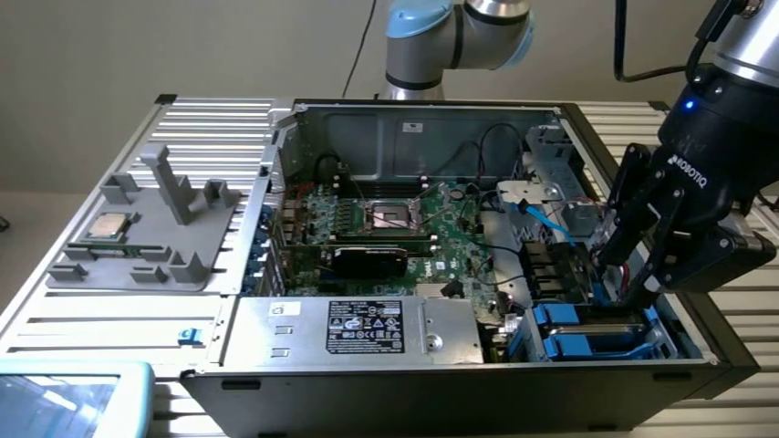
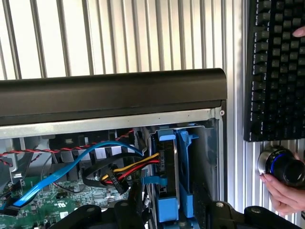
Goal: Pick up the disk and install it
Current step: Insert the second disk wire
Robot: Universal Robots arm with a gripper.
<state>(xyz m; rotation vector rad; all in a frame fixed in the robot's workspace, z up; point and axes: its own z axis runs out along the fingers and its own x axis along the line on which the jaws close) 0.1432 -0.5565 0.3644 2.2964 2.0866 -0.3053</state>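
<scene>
— How many computer cases were on the desk (image 1: 73, 315)?
— One open computer case (image 1: 426, 119), with one power supply (image 1: 353, 327) inside.
— Blue drive carriers?
— Two (image 2: 167, 191) (image 2: 187, 167), side by side in the bay.
— Anything else?
— One keyboard (image 2: 276, 67), one knob (image 2: 279, 164), two hands (image 2: 286, 193), one grey fixture (image 1: 146, 228) carrying one processor chip (image 1: 109, 224).

Universal Robots arm reaching down from above, black hand (image 1: 633, 274) tilted downward, fingers (image 1: 623, 214) spread slightly apart
</scene>
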